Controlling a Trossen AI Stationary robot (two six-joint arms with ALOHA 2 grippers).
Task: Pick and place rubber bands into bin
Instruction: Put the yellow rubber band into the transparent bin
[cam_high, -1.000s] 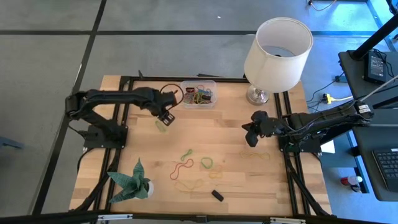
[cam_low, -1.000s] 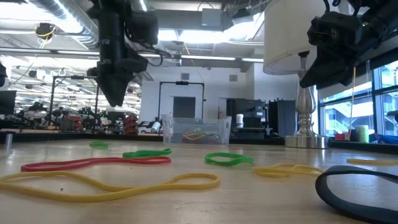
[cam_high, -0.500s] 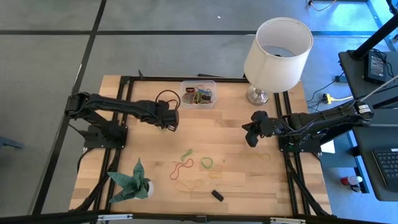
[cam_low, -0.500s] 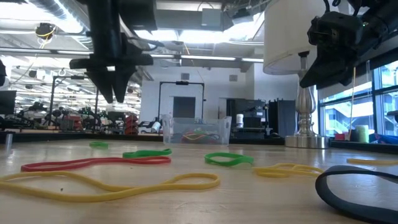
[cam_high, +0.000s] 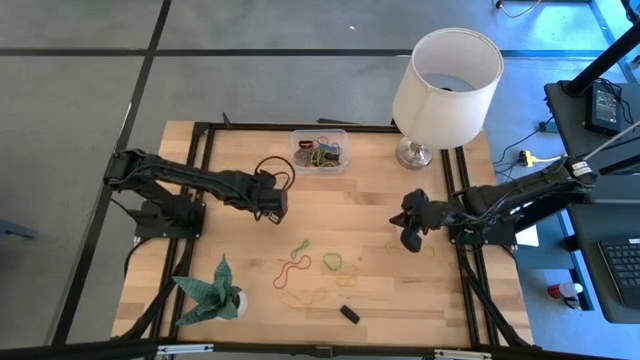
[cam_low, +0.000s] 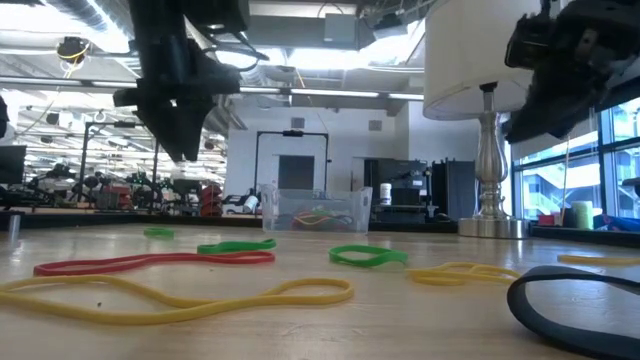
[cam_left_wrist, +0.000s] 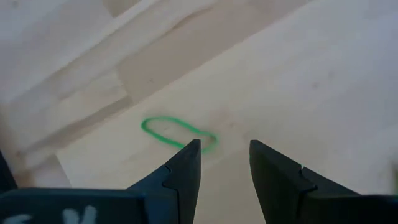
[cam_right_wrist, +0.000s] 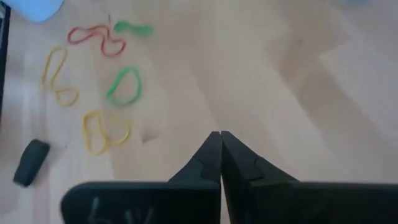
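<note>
Left wrist view: thin twisted green rubber band (cam_left_wrist: 177, 132) beyond parted left hand (cam_left_wrist: 225, 154); right hand (cam_right_wrist: 220, 144) together.

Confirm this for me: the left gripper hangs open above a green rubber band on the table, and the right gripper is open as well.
One part is wrong. The right gripper is shut: the right wrist view shows its two fingers pressed together with nothing between them. The rest holds: in the left wrist view, the left gripper is open above the green rubber band lying on the table.
</note>
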